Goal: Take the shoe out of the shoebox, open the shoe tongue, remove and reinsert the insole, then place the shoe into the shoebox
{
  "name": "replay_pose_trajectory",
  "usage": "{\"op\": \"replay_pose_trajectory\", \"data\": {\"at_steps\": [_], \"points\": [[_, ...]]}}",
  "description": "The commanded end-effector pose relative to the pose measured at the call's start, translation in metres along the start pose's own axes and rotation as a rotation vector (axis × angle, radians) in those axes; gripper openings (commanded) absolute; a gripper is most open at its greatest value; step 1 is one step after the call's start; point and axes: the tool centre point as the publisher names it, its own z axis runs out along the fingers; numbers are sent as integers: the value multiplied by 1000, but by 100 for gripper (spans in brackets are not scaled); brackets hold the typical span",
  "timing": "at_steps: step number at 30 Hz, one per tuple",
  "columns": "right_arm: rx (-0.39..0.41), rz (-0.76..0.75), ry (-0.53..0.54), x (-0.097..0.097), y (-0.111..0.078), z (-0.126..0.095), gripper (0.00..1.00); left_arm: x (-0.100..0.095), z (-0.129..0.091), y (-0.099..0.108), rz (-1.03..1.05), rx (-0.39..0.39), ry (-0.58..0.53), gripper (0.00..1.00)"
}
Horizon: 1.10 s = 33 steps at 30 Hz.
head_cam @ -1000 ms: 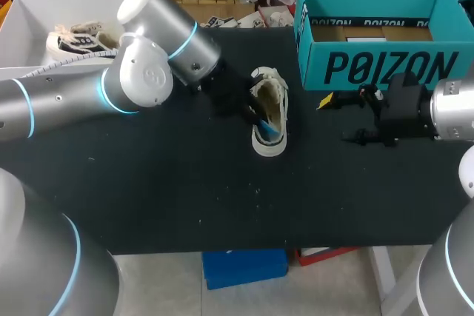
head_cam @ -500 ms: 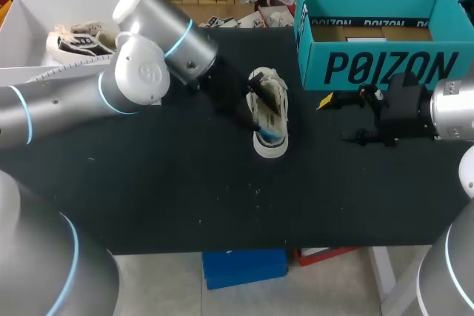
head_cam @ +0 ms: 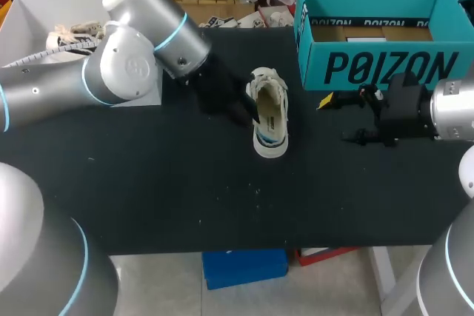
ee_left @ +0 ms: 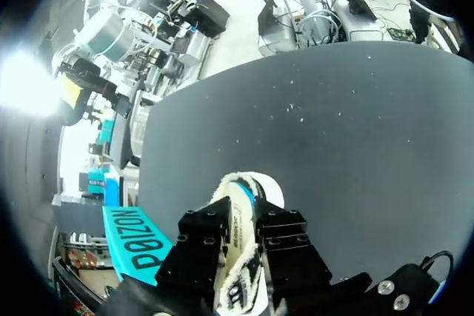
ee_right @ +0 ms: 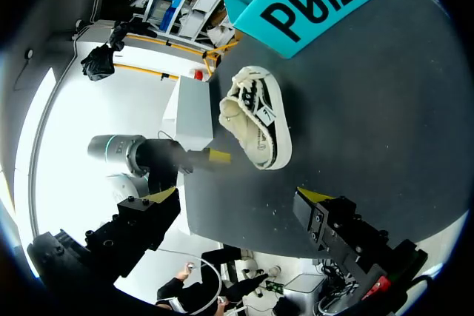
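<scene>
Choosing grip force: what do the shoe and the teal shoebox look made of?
The shoe seems cream canvas, matte and woven with frayed edges, over a smooth white rubber-like sole. The shoebox looks like cardboard: matte teal outside and on the inner walls, brown at the bottom inside.

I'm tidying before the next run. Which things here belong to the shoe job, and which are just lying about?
Job: shoe, teal shoebox, left hand gripping the shoe.
Lying about: white box, second shoe inside it.
</scene>
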Motion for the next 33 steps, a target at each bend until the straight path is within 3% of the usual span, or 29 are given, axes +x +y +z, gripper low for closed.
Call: {"op": "replay_pose_trajectory", "data": {"at_steps": [1,10,26,33], "points": [[1,1,-2,1,1,1,100,-2,11,8,-10,18,51,0],[1,1,-2,1,1,1,100,12,26,18,-36,29,131,0],[1,1,-2,1,1,1,100,-5,48,24,8,60,199,0],[1,1,-2,1,1,1,100,2,62,23,6,91,250,0]]}}
